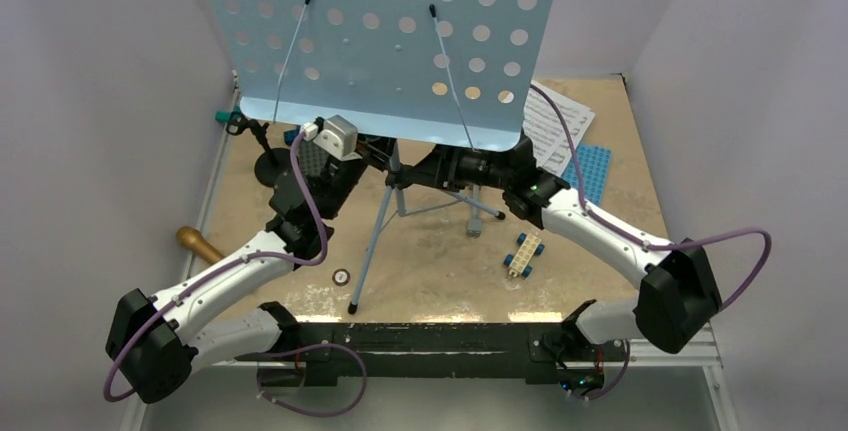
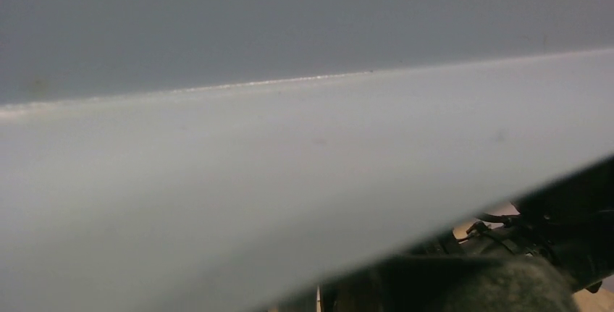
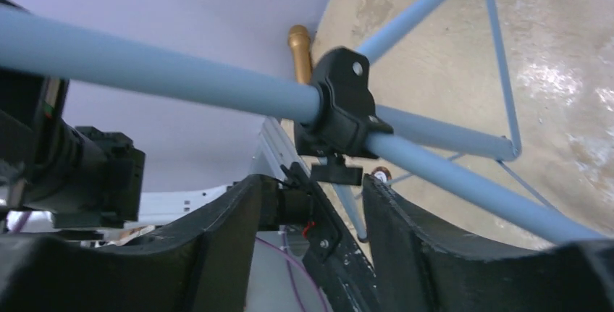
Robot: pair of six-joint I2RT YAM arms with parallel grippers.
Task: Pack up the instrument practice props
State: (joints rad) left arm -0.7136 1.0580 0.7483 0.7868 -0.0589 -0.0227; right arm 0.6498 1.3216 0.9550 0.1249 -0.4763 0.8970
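Music stand [image 1: 380, 41] hides left pincer in the top view.

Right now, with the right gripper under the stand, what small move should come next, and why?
Probably shut the right gripper on the knob under the black clamp: its fingers stand open either side of that knob, and the stand is upright, legs spread, so it likely needs loosening to fold.
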